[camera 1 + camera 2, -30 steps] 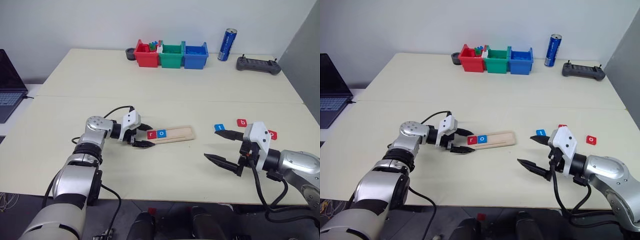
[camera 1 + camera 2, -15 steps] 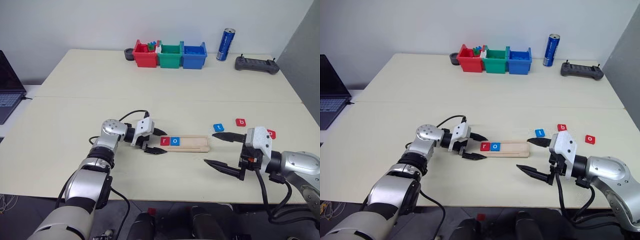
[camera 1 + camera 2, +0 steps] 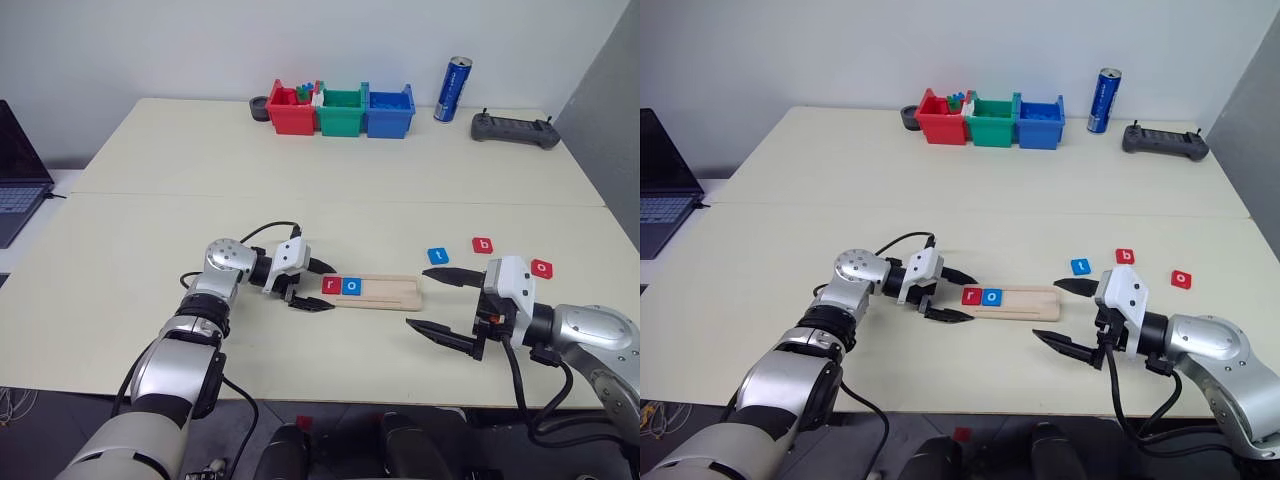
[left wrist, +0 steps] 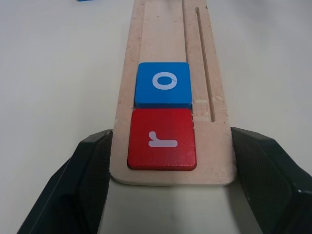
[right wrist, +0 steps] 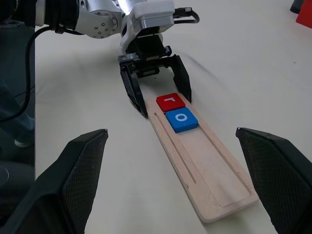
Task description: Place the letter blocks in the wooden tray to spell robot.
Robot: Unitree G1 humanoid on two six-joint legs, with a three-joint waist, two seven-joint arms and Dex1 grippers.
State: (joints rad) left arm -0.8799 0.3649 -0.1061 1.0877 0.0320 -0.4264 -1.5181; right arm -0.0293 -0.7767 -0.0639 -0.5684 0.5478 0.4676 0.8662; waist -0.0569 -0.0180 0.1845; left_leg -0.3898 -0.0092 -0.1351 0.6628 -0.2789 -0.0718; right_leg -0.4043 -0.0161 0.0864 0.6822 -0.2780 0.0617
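The wooden tray (image 3: pixel 392 290) lies across the table's near middle. A red r block (image 3: pixel 331 285) and a blue o block (image 3: pixel 351 286) sit side by side at its left end. My left gripper (image 3: pixel 332 287) is shut on that end of the tray, with one black finger (image 4: pixel 87 170) against each long side. Loose on the table to the right lie a blue t block (image 3: pixel 437 256), a red b block (image 3: pixel 483 244) and a red o block (image 3: pixel 541 267). My right gripper (image 3: pixel 416 298) hovers wide open just past the tray's right end, with nothing between its fingers.
Red (image 3: pixel 290 110), green (image 3: pixel 342 112) and blue (image 3: pixel 390 112) bins stand in a row at the back. A blue can (image 3: pixel 452 90) and a dark controller (image 3: pixel 515 129) are to their right. A laptop (image 3: pixel 18 170) sits at the far left.
My left gripper slid the tray, with its r and o blocks, to the right toward the right gripper, then held still. The right gripper stayed open in about the same place.
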